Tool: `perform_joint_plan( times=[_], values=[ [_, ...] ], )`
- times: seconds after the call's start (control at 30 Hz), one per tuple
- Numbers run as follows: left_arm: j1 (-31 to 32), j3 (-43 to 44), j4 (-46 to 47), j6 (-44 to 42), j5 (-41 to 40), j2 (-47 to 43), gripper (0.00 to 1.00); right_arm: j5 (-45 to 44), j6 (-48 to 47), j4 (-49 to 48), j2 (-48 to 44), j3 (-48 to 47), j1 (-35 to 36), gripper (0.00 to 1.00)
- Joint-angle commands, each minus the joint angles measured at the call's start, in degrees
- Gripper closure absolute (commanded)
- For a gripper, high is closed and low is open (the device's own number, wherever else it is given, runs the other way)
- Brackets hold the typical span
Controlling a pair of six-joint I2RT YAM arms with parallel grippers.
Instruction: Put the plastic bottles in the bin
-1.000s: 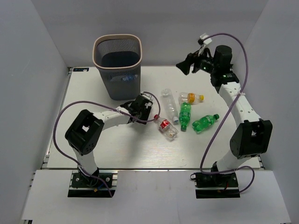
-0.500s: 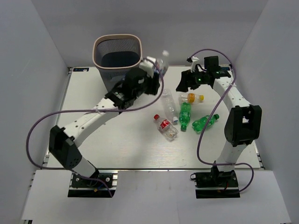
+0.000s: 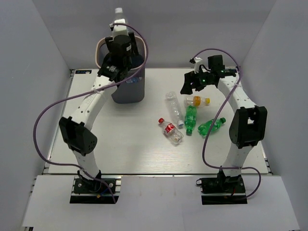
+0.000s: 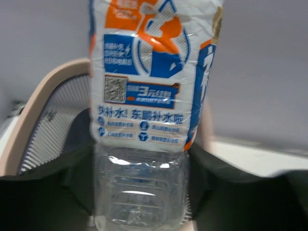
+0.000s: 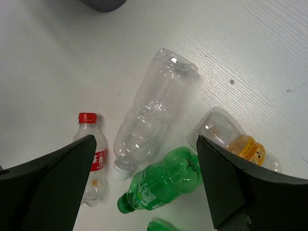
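My left gripper [image 3: 119, 30] is raised over the bin [image 3: 99, 57], a dark mesh basket with a pale rim [image 4: 45, 98]. It is opening around a clear plastic bottle [image 4: 144, 120] with a blue and orange label, whose white cap [image 3: 118, 10] points up. My right gripper [image 3: 188, 83] hangs open and holds nothing. Below it on the table lie a clear unlabelled bottle [image 5: 151, 113], a red-capped bottle [image 5: 91, 154], a green bottle [image 5: 166, 180] and an orange-labelled bottle [image 5: 243, 144]. A second green bottle [image 3: 211, 126] lies further right.
The white table [image 3: 125, 149] is boxed in by grey walls at the left, back and right. My left arm covers most of the bin's mouth in the top view. The bin's dark foot [image 5: 103, 4] shows at the top of the right wrist view.
My left arm has swung the blue-labelled bottle from the table up over the bin. My right gripper has come down toward the lying bottles and its jaws have spread wider.
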State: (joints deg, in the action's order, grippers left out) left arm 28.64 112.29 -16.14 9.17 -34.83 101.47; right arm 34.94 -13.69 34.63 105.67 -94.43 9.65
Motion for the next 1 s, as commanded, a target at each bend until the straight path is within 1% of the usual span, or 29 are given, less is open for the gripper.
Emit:
perform_joint_plan(
  times=[0.0,0.03,0.07,0.13,0.2,0.23,0.27,0.3,0.33,0.37,0.4,0.43,0.47,0.5,0.53,0.57,0.6,0.67,0.7,0.77,0.87,0.93,0.97],
  values=[
    [-3.3,4.0,-8.1,1.7,-1.2,2.2,0.23,-2.3,0.2,1.3,2.1,-3.8,1.5,0.1],
    [-3.9,6.3,-9.0,1.7,-0.5,2.8,0.13,-3.4,0.2,1.3,2.3,-3.8,1.9,0.1],
    [-4.6,7.8,-10.0,1.7,0.5,3.5,0.0,-4.3,0.5,1.2,2.6,-4.0,2.4,0.1],
    [-4.6,10.7,-11.5,1.7,2.4,4.1,0.0,-6.1,0.4,0.8,2.9,-4.1,3.6,0.1],
    [-4.6,10.8,-11.5,0.4,5.1,4.1,0.0,-7.6,1.3,0.7,4.1,-4.3,4.7,0.1],
    [-4.6,9.9,-10.2,0.4,6.9,2.0,0.0,-9.2,1.5,0.9,4.5,-4.9,5.0,0.1],
    [-3.5,9.0,-9.5,-1.4,10.2,0.9,0.0,-9.5,1.9,2.2,6.8,-5.3,5.7,0.1],
    [-2.7,6.2,-9.5,-2.0,13.0,-0.4,0.0,-11.1,1.9,2.8,7.5,-6.6,6.4,0.1],
    [-2.7,4.1,-8.0,-2.0,17.0,-3.7,0.0,-11.6,2.2,3.9,8.4,-7.4,6.9,0.1],
    [-2.7,1.5,-7.2,-1.4,24.5,-5.7,0.0,-11.9,2.4,4.2,9.5,-7.4,7.2,0.1],
    [-2.0,-5.1,-5.7,-1.4,29.7,-8.0,0.0,-12.0,2.6,3.5,10.2,-6.9,7.9,0.1],
    [-1.5,-8.5,-4.1,-1.4,35.0,-10.2,0.0,-12.7,2.7,3.3,10.8,-6.6,8.4,0.1],
    [-1.5,-11.7,-2.5,-0.9,43.5,-12.2,0.0,-13.6,2.8,2.6,11.2,-6.6,8.5,0.1],
    [-0.9,-17.4,-2.5,-0.9,48.2,-15.4,0.0,-14.2,3.1,2.5,13.1,-6.8,8.8,0.1],
    [-0.2,-19.7,-3.0,-0.4,52.4,-16.6,0.0,-15.2,3.1,2.5,13.8,-7.2,9.6,0.1],
    [0.4,-22.2,-5.4,0.4,53.5,-17.7,0.0,-15.6,3.3,2.7,14.5,-7.5,9.7,0.1],
    [1.5,-28.1,-5.4,0.9,54.8,-20.7,0.0,-16.3,3.3,2.5,16.6,-8.3,10.5,0.1],
    [2.6,-34.8,-4.9,2.8,54.8,-24.6,0.0,-18.6,3.3,2.1,17.6,-8.7,11.0,0.1],
    [2.6,-40.8,-4.9,4.6,54.8,-26.7,0.0,-19.0,3.2,2.1,18.5,-9.4,11.2,0.1],
    [4.0,-45.0,-4.9,6.1,52.9,-31.0,0.0,-19.6,3.2,2.3,20.4,-9.8,11.7,0.1],
    [5.3,-52.4,-5.6,9.2,52.2,-33.7,0.0,-20.9,3.8,2.4,22.3,-10.5,12.2,0.1],
    [6.1,-54.8,-4.9,10.0,52.2,-34.3,0.0,-21.1,4.0,2.3,23.1,-10.7,12.7,0.16],
    [6.9,-56.5,-4.3,10.5,52.2,-34.3,0.0,-21.2,4.0,2.1,22.9,-10.5,12.8,0.22]
  ],
)
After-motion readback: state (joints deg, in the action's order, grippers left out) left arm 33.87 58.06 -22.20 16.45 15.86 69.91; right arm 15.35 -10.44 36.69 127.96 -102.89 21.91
